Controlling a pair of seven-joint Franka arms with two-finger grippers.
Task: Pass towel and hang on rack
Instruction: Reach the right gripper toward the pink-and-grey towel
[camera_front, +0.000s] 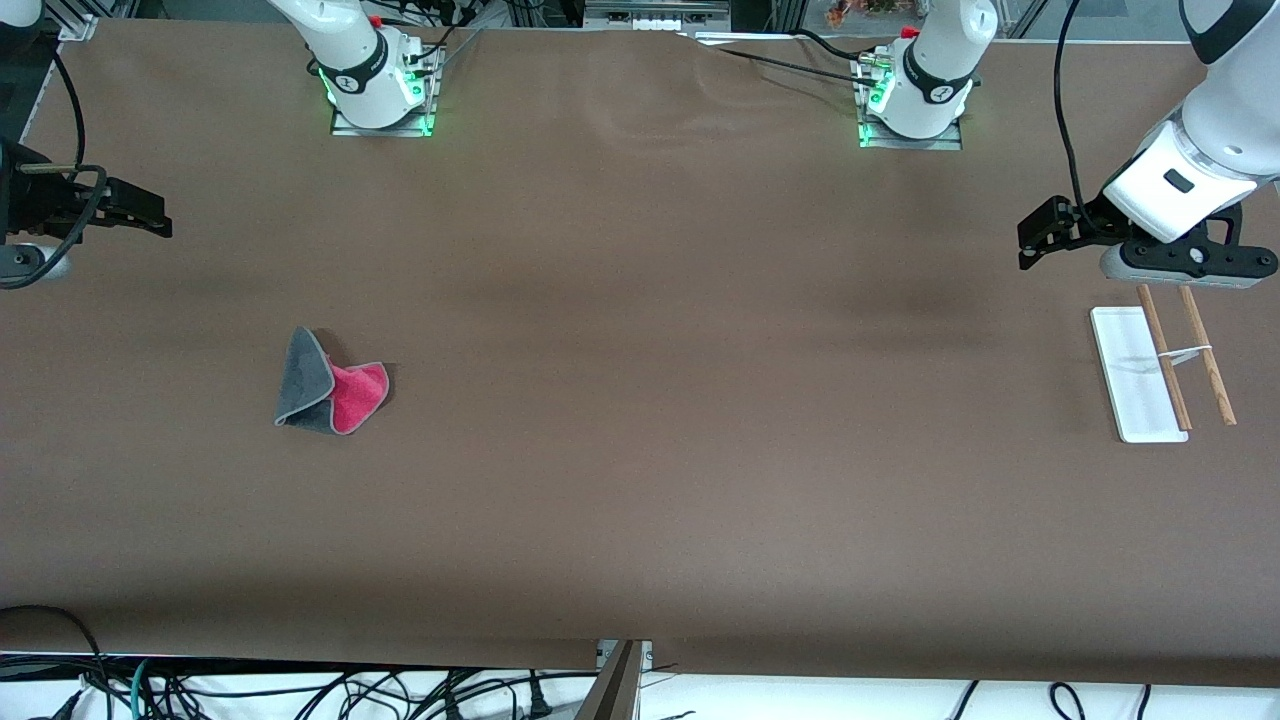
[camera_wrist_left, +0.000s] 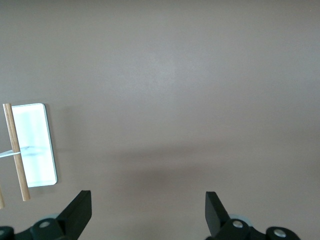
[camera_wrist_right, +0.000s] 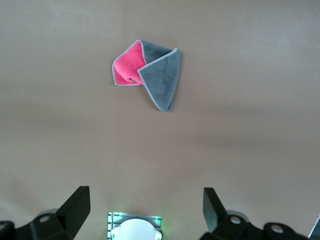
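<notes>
The towel (camera_front: 330, 395) lies crumpled on the brown table toward the right arm's end, dark grey folded over bright pink-red; the right wrist view shows the towel (camera_wrist_right: 147, 72) too. The rack (camera_front: 1140, 375) stands at the left arm's end, with a white base and two thin wooden rods (camera_front: 1208, 355). My left gripper (camera_front: 1040, 235) hangs open and empty over bare table beside the rack. In the left wrist view the rack (camera_wrist_left: 35, 145) sits off to one side of the open left gripper (camera_wrist_left: 147, 212). My right gripper (camera_front: 140, 210) hangs open and empty at the right arm's end, apart from the towel; the right gripper (camera_wrist_right: 146, 210) holds nothing.
The two arm bases (camera_front: 380, 90) (camera_front: 915, 100) stand along the table's edge farthest from the front camera. Loose cables (camera_front: 300, 690) lie below the table's nearest edge. Broad bare tabletop (camera_front: 700, 400) stretches between towel and rack.
</notes>
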